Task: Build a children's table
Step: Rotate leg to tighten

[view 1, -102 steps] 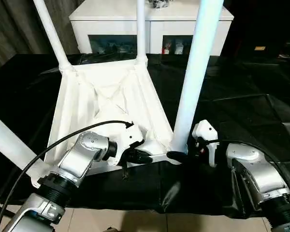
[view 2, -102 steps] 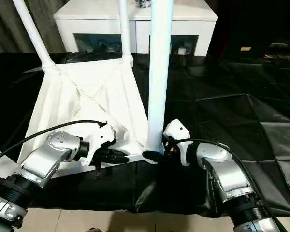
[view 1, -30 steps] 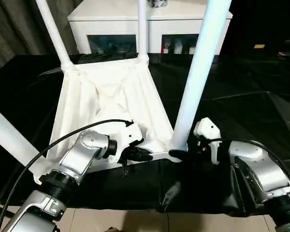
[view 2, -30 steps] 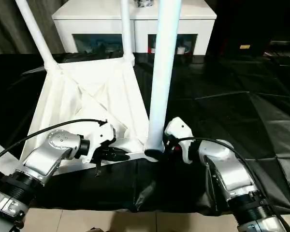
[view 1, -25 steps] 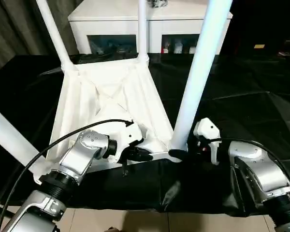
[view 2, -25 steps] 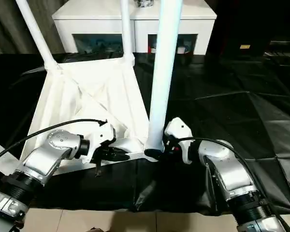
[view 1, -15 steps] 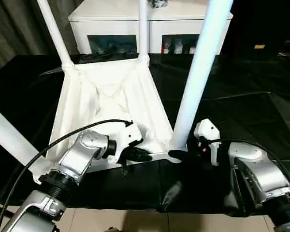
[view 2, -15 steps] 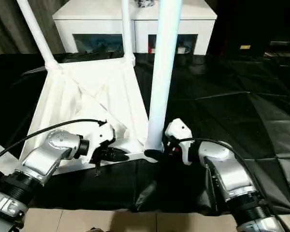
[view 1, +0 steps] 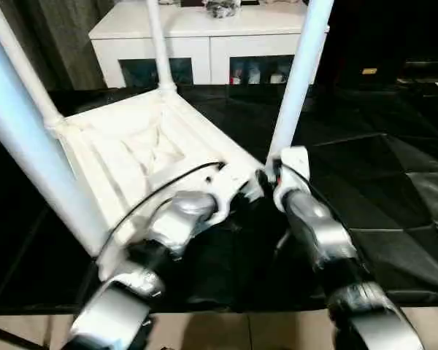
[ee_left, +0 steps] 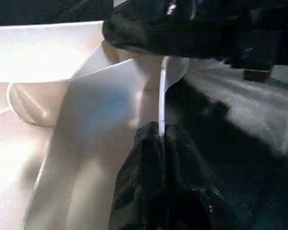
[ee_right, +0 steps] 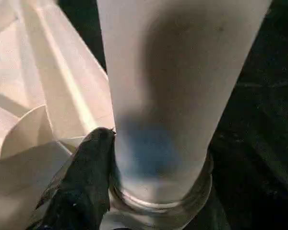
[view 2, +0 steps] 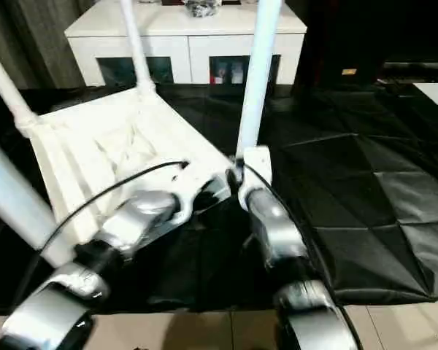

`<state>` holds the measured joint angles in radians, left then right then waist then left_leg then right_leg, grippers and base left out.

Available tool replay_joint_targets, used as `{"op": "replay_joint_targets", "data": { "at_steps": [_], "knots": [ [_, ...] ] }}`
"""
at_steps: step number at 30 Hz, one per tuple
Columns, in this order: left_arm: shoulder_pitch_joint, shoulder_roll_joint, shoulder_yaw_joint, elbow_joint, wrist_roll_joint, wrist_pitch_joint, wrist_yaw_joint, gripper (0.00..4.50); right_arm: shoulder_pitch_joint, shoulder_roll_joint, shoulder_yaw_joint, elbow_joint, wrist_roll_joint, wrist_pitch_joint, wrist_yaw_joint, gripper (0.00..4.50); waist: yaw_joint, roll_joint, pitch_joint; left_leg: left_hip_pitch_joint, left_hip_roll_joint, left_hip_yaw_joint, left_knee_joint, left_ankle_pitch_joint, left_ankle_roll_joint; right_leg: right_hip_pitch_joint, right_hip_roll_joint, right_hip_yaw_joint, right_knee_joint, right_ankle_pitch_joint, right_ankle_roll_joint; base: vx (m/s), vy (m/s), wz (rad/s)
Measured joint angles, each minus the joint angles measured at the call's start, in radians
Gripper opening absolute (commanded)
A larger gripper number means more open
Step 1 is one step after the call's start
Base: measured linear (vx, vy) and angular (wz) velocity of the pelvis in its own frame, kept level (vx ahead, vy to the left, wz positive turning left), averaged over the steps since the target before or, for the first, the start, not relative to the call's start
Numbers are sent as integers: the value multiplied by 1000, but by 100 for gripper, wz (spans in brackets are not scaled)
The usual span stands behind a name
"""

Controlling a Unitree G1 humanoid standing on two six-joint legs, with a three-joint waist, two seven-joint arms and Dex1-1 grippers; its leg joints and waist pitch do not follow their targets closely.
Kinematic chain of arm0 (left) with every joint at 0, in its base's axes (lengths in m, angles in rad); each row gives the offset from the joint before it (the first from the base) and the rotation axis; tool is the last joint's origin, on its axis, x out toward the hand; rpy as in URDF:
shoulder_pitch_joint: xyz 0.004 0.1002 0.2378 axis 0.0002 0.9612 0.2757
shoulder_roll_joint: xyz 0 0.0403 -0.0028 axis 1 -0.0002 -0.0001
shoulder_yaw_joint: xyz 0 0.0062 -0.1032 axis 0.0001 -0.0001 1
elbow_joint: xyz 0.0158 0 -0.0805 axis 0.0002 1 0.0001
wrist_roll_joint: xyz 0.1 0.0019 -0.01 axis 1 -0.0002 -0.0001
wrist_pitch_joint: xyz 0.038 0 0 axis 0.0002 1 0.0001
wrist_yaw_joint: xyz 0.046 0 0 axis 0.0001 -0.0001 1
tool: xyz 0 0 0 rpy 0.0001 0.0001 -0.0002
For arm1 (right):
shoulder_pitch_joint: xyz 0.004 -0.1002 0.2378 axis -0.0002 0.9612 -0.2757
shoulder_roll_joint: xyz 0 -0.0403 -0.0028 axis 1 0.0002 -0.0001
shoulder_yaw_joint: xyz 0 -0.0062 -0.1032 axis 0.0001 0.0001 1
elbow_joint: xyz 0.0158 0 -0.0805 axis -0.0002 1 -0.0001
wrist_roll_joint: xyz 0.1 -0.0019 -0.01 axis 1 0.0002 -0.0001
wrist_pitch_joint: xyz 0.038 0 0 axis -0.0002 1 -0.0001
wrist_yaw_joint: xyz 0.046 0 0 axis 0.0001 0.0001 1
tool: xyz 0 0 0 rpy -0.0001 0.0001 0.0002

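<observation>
Nearest, the left gripper (ee_left: 161, 139) pinches the thin rim of the white plastic table top (view 1: 131, 157), which lies upside down on the black sheet (view 1: 379, 168). Just beside it, the right gripper (ee_right: 134, 167) hugs the base of a long round white leg (view 1: 296, 80); its finger spread I cannot tell. All four legs look socketed, so flipping it likely remains. Beyond stands a white low cabinet (view 1: 204, 36).

Black creased sheeting (view 1: 394, 189) spread over the worktop. Behind it, a low white cabinet (view 1: 204, 44) with dark glass openings, some small clutter (view 1: 220, 7) on top, perhaps. Dark curtain (view 1: 55, 44) at far left. Pale tiled floor (view 1: 263, 332) below.
</observation>
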<state>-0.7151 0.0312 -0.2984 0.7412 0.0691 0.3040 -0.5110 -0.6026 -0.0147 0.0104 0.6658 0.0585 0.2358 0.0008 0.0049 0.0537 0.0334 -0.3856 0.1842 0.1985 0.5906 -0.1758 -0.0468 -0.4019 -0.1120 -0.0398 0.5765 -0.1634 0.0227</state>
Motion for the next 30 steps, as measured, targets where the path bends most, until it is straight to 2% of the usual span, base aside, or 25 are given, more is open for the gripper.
{"op": "replay_joint_targets", "data": {
  "at_steps": [1, 2, 4, 6, 7, 10, 11, 13, 17, 23, 27, 30],
  "knots": [
    [0, 0, 0, 0, 2, -3, 0, 0, 2, 0, -4, 0, 0, -10, 8, 265, 1, 0, 0, 0, 0, 0, 0, 0, 0, 0, 0, 0, 0, 0, 0, 0, 0, 0],
    [0, 1, 0, -1, 4, -3, 0, 0, 5, 0, -9, 0, 2, -18, 18, 321, 2, 0, 0, 0, 0, 0, 0, 0, 0, 0, 0, 0, 0, 0, 0, 0, 0, 0],
    [1, 10, -4, -7, 4, -12, -11, 0, 38, -5, -5, -34, 0, -49, 57, 335, 5, 0, 0, -1, 0, 0, -1, 0, 0, -1, 0, 0, 1, 2, -4, 0, 0, 0],
    [6, 49, 0, -16, 5, -26, -19, 0, 75, -3, 26, -78, 1, -62, 101, 364, -3, 0, 0, -1, 2, -1, -1, 0, 0, -3, 2, -2, 1, 5, -4, 0, 0, 0],
    [11, 61, 1, -25, 4, -26, -28, 0, 85, -8, 37, -83, 1, -63, 113, 364, -4, 0, 0, -2, 2, -3, -1, 0, 0, -4, 2, -4, 1, 6, -4, 0, 0, 0],
    [46, 91, -3, -90, 4, -26, -87, 0, 127, -65, 71, -159, 0, -46, 164, 386, 2, 1, 0, -2, 4, -2, -3, 0, 0, -5, 2, -5, 1, 4, -2, 0, 0, 0],
    [55, 102, -7, -105, 2, -26, -111, 0, 144, -97, 80, -197, 0, -38, 197, 406, 5, 1, 0, -2, 4, -2, -3, 0, 0, -5, 2, -5, 1, 4, -1, 0, 0, 0],
    [84, 148, -19, -149, -4, -44, -176, 0, 204, -204, 104, -321, 6, -8, 317, 406, 17, 1, 0, -1, 4, -1, -3, 0, 0, -4, 2, -4, 1, 2, 2, 0, 0, 0],
    [124, 239, -37, -217, -24, -72, -308, 0, 279, -311, 109, -422, 22, 4, 474, 406, 18, 1, 1, -1, 5, 0, -3, 0, 0, -6, 3, -3, 1, 1, 2, 0, 0, 0],
    [213, 357, -67, -373, -116, -36, -580, 0, 383, -471, 139, -596, 180, 29, 807, 406, 40, 3, 1, -1, 5, 1, -4, -1, 0, -4, 2, -3, 1, -1, 2, 0, 0, 0],
    [222, 362, -85, -393, -123, -25, -636, 0, 386, -490, 144, -612, 206, 38, 899, 406, 50, 2, 1, 0, 5, 3, -2, -1, 0, -3, 2, 0, 1, 0, 1, 0, 0, 0],
    [221, 356, -92, -393, -123, -20, -636, 0, 372, -492, 168, -579, 181, 25, 923, 406, 48, 2, 2, 0, 5, 3, -2, -1, 0, -2, 2, 0, 2, 0, 0, 0, 0, 0]
  ]
}}
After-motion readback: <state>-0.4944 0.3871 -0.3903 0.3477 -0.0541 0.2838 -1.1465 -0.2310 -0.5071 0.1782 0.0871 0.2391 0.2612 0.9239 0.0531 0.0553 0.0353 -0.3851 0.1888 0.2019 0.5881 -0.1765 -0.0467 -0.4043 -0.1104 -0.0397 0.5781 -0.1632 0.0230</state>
